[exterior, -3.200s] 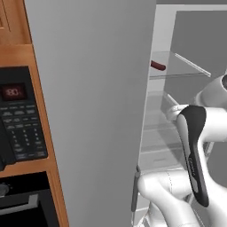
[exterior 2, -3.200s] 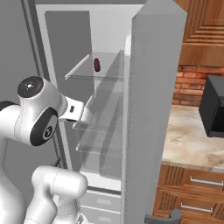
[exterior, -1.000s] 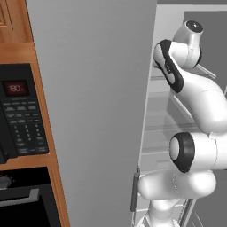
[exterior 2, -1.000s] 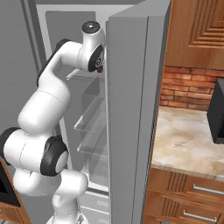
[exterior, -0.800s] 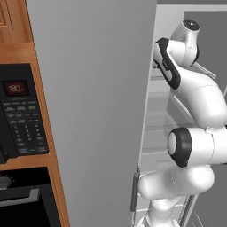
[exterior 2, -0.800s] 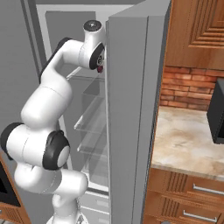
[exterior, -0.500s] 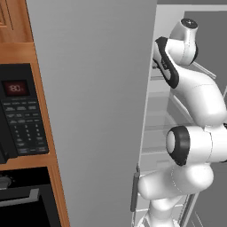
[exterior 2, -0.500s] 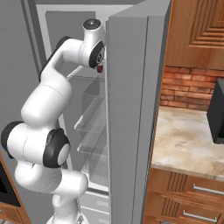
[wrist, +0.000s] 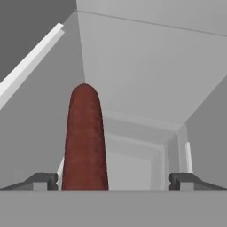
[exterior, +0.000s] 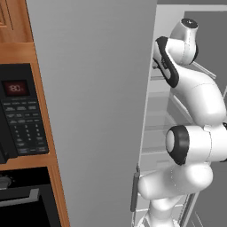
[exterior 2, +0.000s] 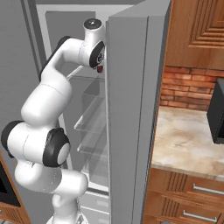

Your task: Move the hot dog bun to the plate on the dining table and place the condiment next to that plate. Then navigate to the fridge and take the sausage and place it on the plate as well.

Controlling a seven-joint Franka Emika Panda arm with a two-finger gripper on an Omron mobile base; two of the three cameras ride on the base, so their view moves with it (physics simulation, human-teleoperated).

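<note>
Kitchen cabinets of warm brown wood frame the fridge (exterior: 102, 111), a tall flat grey box with its door (exterior 2: 131, 122) swung wide, so that the smooth white inside and clear glass shelves (exterior 2: 89, 116) show. At 9 o'clock in the left base view a black microwave (exterior: 20, 115) with a red display sits in the wood, and a dark oven (exterior: 22, 204) lies below it. At 3 o'clock in the right base view a veined beige marble counter (exterior 2: 183, 144) runs over wooden drawers, backed by a red brick wall (exterior 2: 188, 87).

Glossy, rounded white arm segments (exterior 2: 43, 109) with dark joints climb from the base and bend into the top of the fridge, toward 12 o'clock.

In the hand view the gripper (wrist: 113, 179) is spread fully wide and grips nothing. Its two small dark fingertips (wrist: 42, 179) stand well apart at 7 and 5 o'clock. The sausage (wrist: 84, 137), slim, round-ended, dark reddish brown and faintly mottled, lies between them on the shelf, just beside the tip at 7 o'clock and pointing toward 12 o'clock. Whether it touches that tip I cannot tell. In the right base view a small part of the sausage (exterior 2: 100, 68) peeks out just under the wrist.
</note>
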